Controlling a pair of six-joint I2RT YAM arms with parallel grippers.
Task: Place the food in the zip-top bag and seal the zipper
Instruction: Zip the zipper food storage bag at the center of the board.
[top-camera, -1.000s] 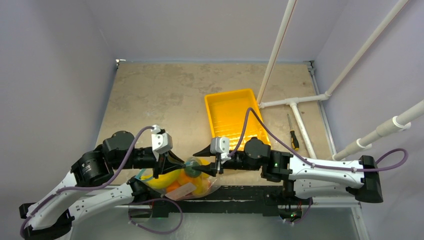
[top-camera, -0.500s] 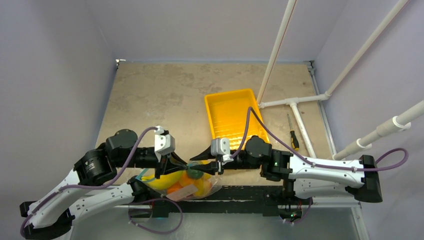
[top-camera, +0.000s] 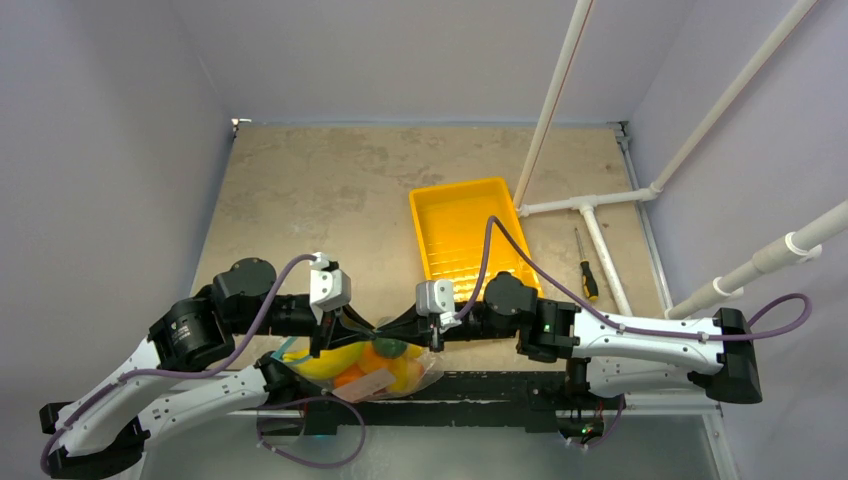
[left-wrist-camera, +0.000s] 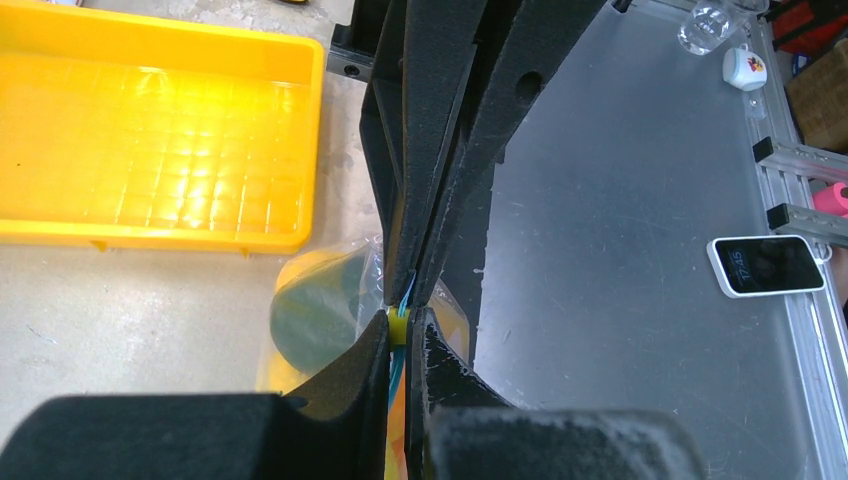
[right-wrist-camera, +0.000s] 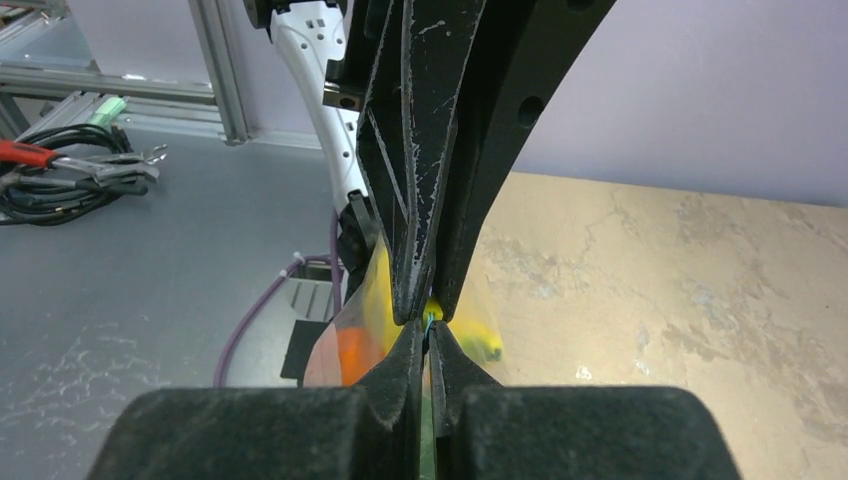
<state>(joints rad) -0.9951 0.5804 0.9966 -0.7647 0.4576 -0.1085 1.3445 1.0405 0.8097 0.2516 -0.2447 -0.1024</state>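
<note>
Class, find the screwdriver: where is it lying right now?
Top view: the screwdriver lies on the right of the table, between the yellow tray and the white pipe.

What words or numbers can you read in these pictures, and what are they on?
Nothing can be read for sure.
Phone: pale digits on its dark screen, too small and blurred to read.
Small white cup: a red and dark mark, too small to tell if it is writing.
Yellow tray and zip-top bag: no writing shows.
</note>
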